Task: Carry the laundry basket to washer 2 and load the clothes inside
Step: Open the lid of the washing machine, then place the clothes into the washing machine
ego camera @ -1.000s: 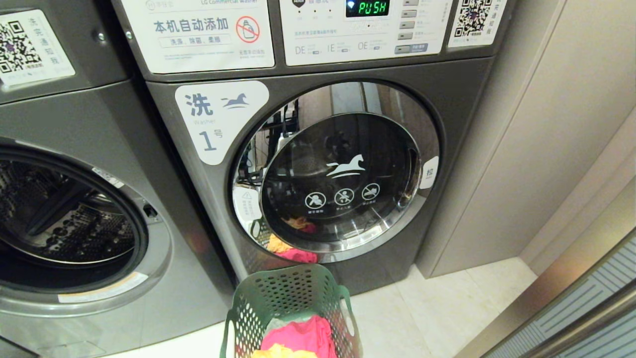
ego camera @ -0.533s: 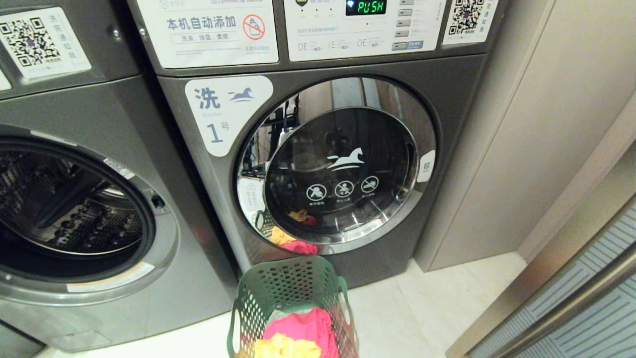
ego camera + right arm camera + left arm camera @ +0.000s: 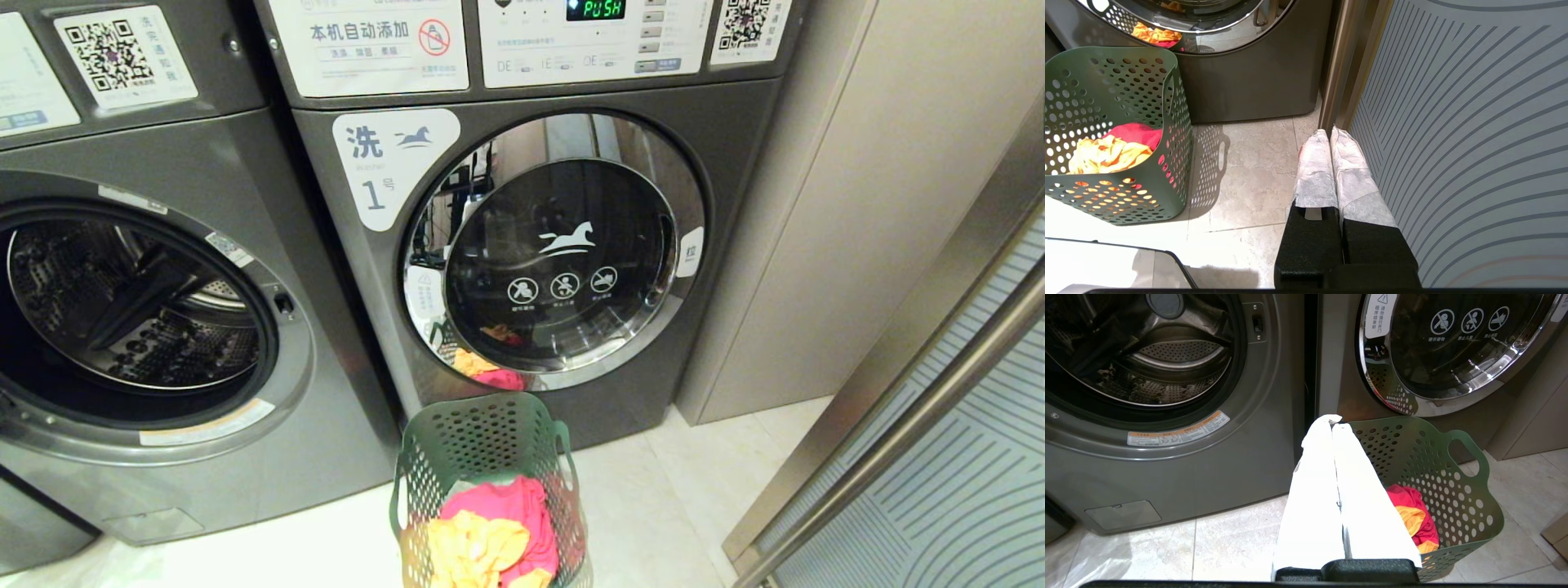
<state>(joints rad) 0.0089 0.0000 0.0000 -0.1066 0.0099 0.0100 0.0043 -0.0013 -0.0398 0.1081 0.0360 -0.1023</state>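
Dark green perforated plastic laundry basket [image 3: 490, 457] on pale tiled floor [image 3: 694, 490] before closed grey washer labelled 1 [image 3: 563, 261], yellow and pink clothes [image 3: 498, 539] inside, left gripper [image 3: 1332, 421] and right gripper [image 3: 1329, 131] both closed, empty

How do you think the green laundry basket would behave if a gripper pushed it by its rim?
The laundry basket looks like thin perforated plastic, so probably light and slightly flexible. Tall with only soft clothes low inside, it would likely slide on the smooth floor tiles, perhaps tipping.
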